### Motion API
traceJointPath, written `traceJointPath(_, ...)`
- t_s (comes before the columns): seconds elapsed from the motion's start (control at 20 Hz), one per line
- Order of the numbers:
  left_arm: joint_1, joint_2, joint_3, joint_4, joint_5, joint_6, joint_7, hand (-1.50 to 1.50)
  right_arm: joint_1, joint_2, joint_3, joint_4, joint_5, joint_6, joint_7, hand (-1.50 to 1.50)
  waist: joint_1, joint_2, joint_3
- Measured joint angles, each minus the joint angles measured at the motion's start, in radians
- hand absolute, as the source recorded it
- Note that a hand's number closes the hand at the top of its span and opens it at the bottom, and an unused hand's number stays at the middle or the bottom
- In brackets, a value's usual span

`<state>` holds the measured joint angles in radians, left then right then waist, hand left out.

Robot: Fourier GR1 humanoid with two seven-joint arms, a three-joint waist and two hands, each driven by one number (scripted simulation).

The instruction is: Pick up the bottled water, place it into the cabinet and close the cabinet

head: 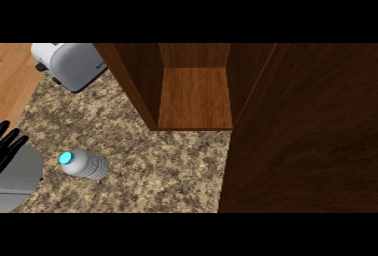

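A: On the speckled stone worktop (155,165), near the left side of the head view, stands the bottled water (84,165), its turquoise cap (67,159) tilted toward the left.

B: Is anything touching it?

A: No. The left hand (10,142) shows at the left edge, just beside the bottle but apart from it, with its black fingers (15,139) straight and pointing far, holding nothing. Its grey forearm (18,177) fills the near left corner.

B: And the right hand?

A: It doesn't show anywhere.

B: Where is the cabinet?

A: The wooden cabinet (193,95) sits at the far middle, its inside shelf bare to view. Its open door (303,130) spreads across the whole right side, dark brown. The bottle lies outside it, to the near left.

B: Anything else?

A: A silver toaster (70,64) in the far left corner, left of the cabinet wall.
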<state>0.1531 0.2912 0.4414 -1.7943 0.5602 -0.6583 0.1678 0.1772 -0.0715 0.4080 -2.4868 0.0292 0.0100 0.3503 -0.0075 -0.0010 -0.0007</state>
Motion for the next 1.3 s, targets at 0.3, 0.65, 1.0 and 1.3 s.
traceJointPath(0.3,-0.059,-0.027,-0.015,0.185,-0.166,-0.030,-0.115,-1.50,-0.017,0.000,0.029,-0.001,0.004,-0.027,0.014,-1.50,-0.002,0.000,0.000)
traceJointPath(0.65,-0.128,-0.016,-0.032,0.448,-0.348,-0.062,-0.297,-1.50,-0.055,-0.007,0.048,0.000,0.011,-0.062,0.048,-1.50,-0.004,0.001,-0.001)
traceJointPath(1.0,-0.191,0.006,-0.050,0.703,-0.488,-0.056,-0.494,-1.50,-0.034,-0.033,0.072,-0.005,0.016,-0.080,0.039,-1.50,-0.007,0.001,-0.001)
traceJointPath(1.3,-0.268,0.032,-0.079,0.944,-0.594,0.010,-0.664,-1.50,-0.049,-0.040,0.076,-0.002,0.019,-0.099,0.032,-1.50,-0.009,0.002,-0.001)
